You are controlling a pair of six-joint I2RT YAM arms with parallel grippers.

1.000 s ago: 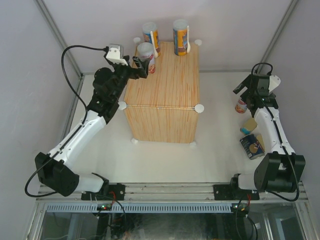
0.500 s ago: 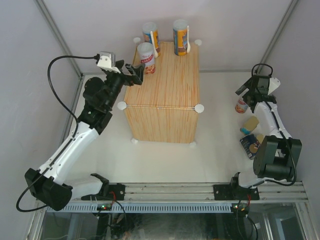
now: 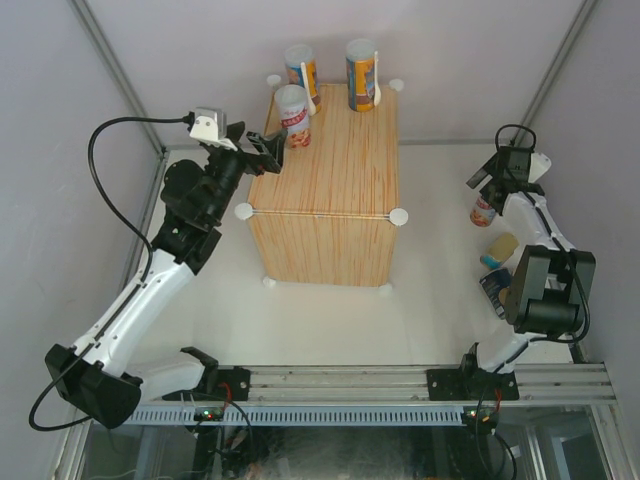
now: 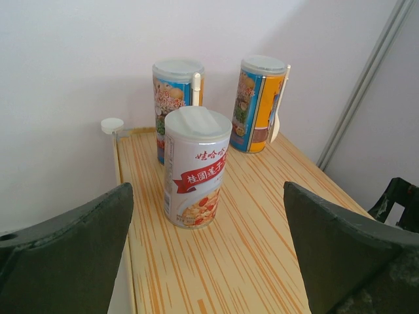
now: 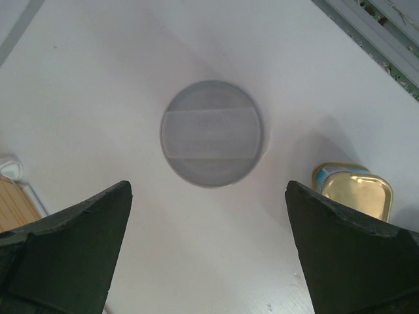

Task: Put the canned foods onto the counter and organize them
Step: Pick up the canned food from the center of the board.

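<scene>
The wood-grain counter (image 3: pixel 330 190) stands mid-table. On its far end are two tall blue-orange cans with spoons (image 3: pixel 302 68) (image 3: pixel 361 75) and a short white-red can (image 3: pixel 292 115). My left gripper (image 3: pixel 266 150) is open and empty, just short of that can, which stands upright ahead in the left wrist view (image 4: pixel 195 167). My right gripper (image 3: pixel 490 175) is open above a second white-red can (image 3: pixel 483 212) on the table; the right wrist view shows its grey lid (image 5: pixel 212 133) beyond the fingertips. A flat gold-blue tin (image 3: pixel 499 248) lies nearby. The dark can (image 3: pixel 494 291) is mostly hidden by my right arm.
White knobs mark the counter's corners (image 3: pixel 399 216) (image 3: pixel 244 211). The enclosure's back wall and slanted frame posts (image 3: pixel 555 70) close in behind the counter. The gold tin also shows in the right wrist view (image 5: pixel 353 190). A metal rail (image 3: pixel 330 380) runs along the near edge.
My left gripper has drawn back to the left from the short white-red can on the counter. My right arm has folded, with its gripper staying over the table can.
</scene>
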